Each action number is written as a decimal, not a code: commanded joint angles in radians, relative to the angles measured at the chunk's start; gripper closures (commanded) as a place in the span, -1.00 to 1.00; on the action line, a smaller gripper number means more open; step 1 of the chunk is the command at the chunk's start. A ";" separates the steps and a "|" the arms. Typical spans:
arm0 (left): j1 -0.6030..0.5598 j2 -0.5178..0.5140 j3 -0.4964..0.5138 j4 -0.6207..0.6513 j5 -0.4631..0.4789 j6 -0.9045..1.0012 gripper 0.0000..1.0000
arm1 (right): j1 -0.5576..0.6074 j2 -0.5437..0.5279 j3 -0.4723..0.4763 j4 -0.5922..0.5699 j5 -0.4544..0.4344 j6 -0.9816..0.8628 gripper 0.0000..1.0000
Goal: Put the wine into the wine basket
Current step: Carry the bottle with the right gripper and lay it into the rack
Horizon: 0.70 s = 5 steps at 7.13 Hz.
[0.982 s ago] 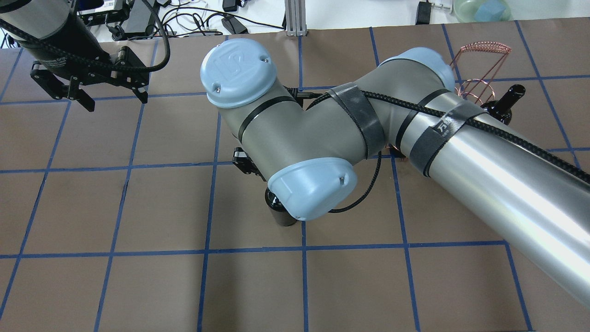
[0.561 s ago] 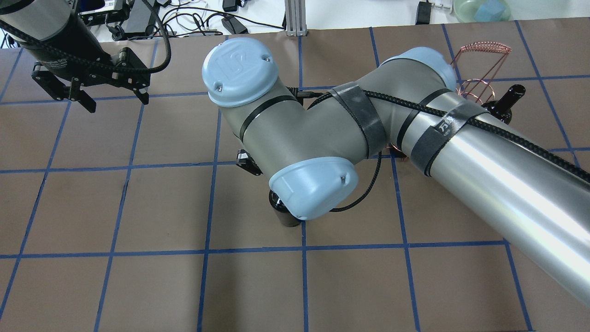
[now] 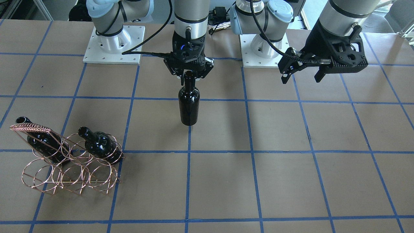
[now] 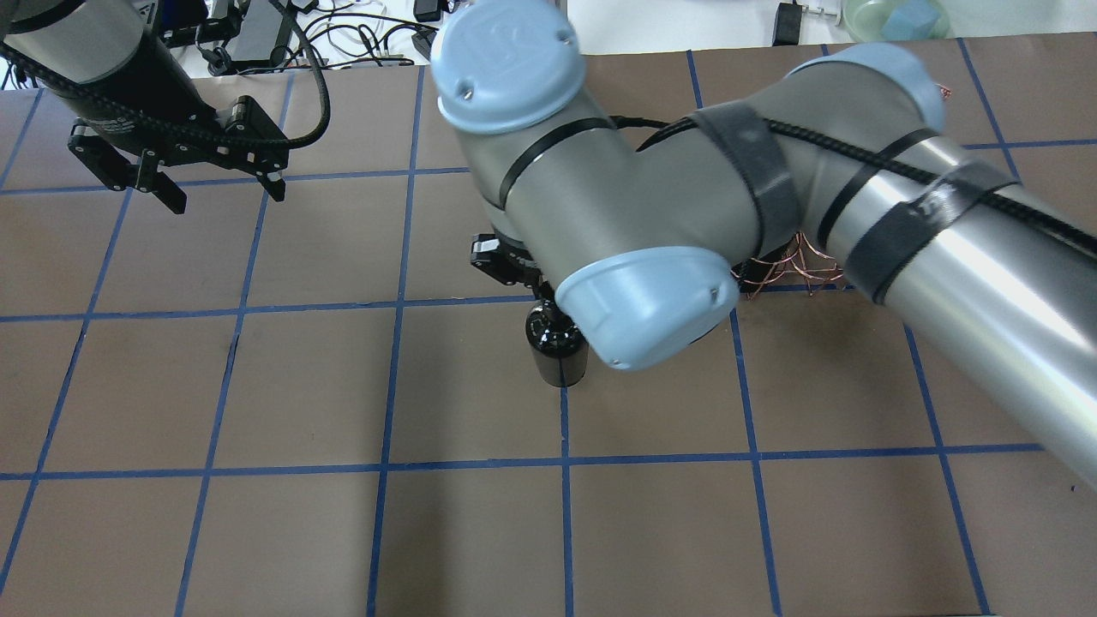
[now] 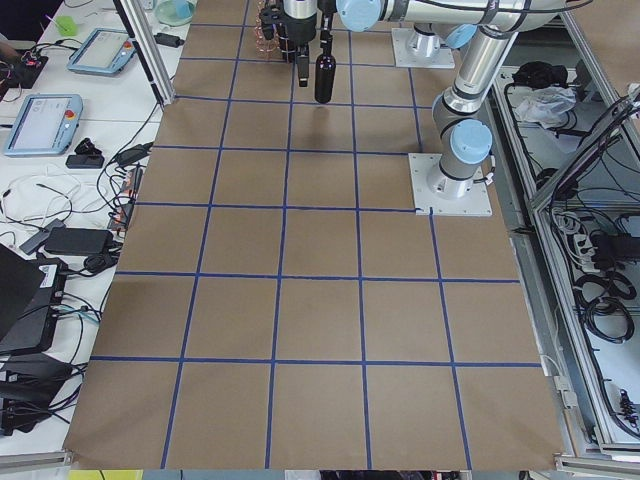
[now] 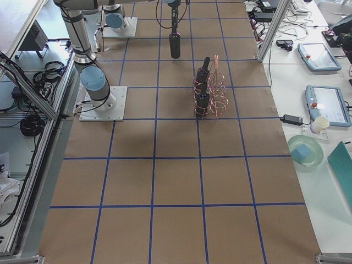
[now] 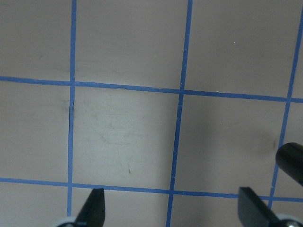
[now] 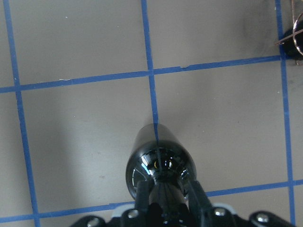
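My right gripper (image 3: 190, 75) is shut on the neck of a near-black wine bottle (image 3: 189, 106), which hangs upright over the table's middle. The right wrist view shows the fingers (image 8: 196, 196) clamped around the neck, above the bottle's body (image 8: 158, 156). In the overhead view the wrist hides part of the gripper, and its black edge shows beside the bottle. The copper wire wine basket (image 3: 69, 161) stands on the robot's right side, with two identical bottles (image 3: 45, 139) (image 3: 98, 144) lying in its rings. My left gripper (image 3: 302, 76) is open and empty, high over the left side (image 4: 227, 199).
The two arm bases (image 3: 113, 45) (image 3: 263, 48) stand at the robot's edge of the table. Cables and power bricks (image 4: 343, 34) and a green bowl with a blue block (image 4: 896, 19) lie beyond the far edge. My right forearm (image 4: 986, 283) hides most of the basket from overhead.
My right arm has risen and carried the bottle to the right and a little farther out, toward the basket's side. The left gripper has stayed open and has barely shifted.
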 commanded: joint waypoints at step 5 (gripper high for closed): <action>-0.001 0.005 -0.002 -0.019 0.000 -0.001 -1.00 | -0.571 -0.176 -0.040 0.183 -0.022 -0.724 1.00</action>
